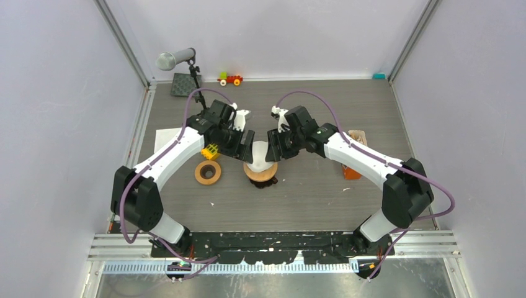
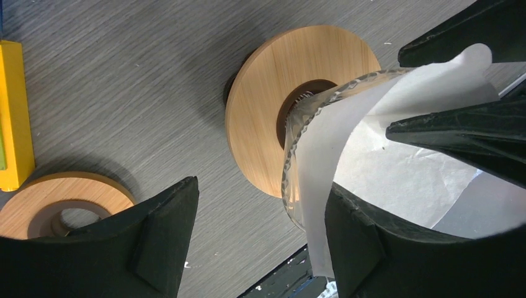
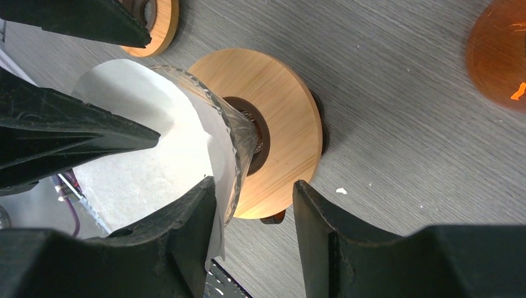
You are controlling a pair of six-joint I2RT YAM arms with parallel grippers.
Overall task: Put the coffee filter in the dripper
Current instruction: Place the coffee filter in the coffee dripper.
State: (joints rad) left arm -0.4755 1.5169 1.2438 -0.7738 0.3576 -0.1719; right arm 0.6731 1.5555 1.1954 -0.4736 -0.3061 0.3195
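Looking down from above, we see both arms meeting over the clear glass cone dripper (image 2: 288,161), which stands on its round wooden base (image 2: 260,124) near the middle of the grey wood-grain table (image 1: 322,205). The white paper coffee filter (image 1: 258,151) sits in the dripper's mouth, its edge reaching past the glass rim.

We find the left gripper (image 2: 260,189) with its jaws apart, straddling the glass wall. One finger (image 2: 384,248) lies inside the cone by the paper, and the other (image 2: 149,248) hangs outside over the table. Whether the inner finger touches the paper we cannot tell.

The right gripper (image 3: 254,186) is spread in the same way on the opposite side, with one finger (image 3: 167,248) at the filter's edge and the other (image 3: 353,248) outside, above the base. Neither pair is clamped on the paper.

Near the dripper, on the left arm's side, lie a flat wooden ring (image 1: 208,172) and a small yellow block (image 1: 211,151), both apart from the base.
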